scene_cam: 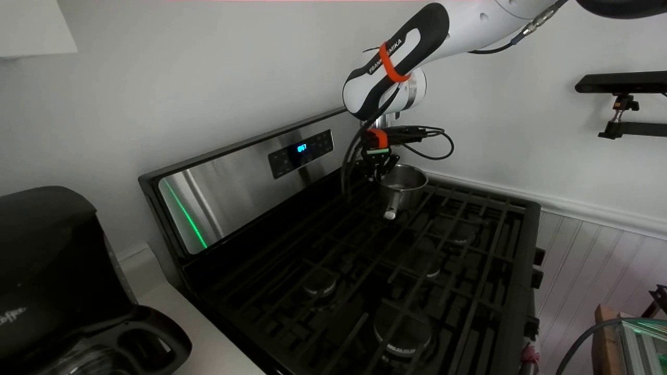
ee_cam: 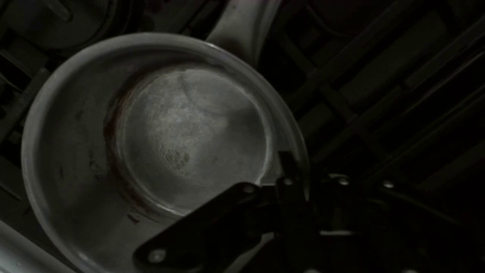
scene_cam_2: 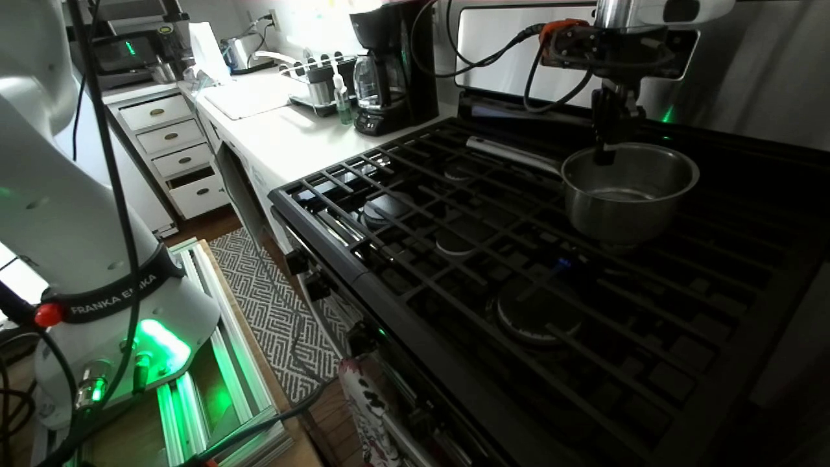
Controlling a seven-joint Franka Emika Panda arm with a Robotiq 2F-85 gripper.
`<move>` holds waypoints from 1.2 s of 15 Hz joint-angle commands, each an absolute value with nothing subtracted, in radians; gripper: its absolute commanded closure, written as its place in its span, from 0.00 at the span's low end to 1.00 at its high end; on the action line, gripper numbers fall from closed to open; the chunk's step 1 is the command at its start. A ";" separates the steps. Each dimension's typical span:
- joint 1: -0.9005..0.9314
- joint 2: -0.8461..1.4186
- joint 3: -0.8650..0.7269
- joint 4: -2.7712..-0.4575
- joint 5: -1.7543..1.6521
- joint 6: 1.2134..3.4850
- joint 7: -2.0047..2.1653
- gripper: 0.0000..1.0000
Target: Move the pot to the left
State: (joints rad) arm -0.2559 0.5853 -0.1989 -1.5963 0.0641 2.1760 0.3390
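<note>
The pot (scene_cam: 401,182) is a shiny silver saucepan at the back of the stove, its handle (scene_cam: 393,204) pointing toward the camera in an exterior view. It also shows in an exterior view (scene_cam_2: 629,188), handle pointing left, and in the wrist view (ee_cam: 197,113). My gripper (scene_cam: 378,176) straddles the pot's rim to one side of the handle. One black fingertip (scene_cam_2: 604,154) is inside the pot. The other finger is outside the rim and mostly lost in darkness. The fingers (ee_cam: 308,178) look drawn together on the rim. I cannot tell whether the pot's base touches the grates.
The black stove grates (scene_cam: 359,276) stretch across the cooktop. The stove's steel back panel (scene_cam: 234,182) stands close behind my gripper. A white wall (scene_cam: 495,120) borders the stove near the pot. A black coffee maker (scene_cam_2: 395,65) stands on the counter (scene_cam_2: 279,139).
</note>
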 commanded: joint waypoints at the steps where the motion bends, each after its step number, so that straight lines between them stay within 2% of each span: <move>1: -0.237 0.523 -0.199 -1.620 0.070 2.062 0.310 0.98; 8: -0.195 0.468 -0.186 -1.656 0.068 1.942 0.308 0.98; 18: -0.143 0.317 -0.166 -1.882 0.105 2.022 0.331 0.98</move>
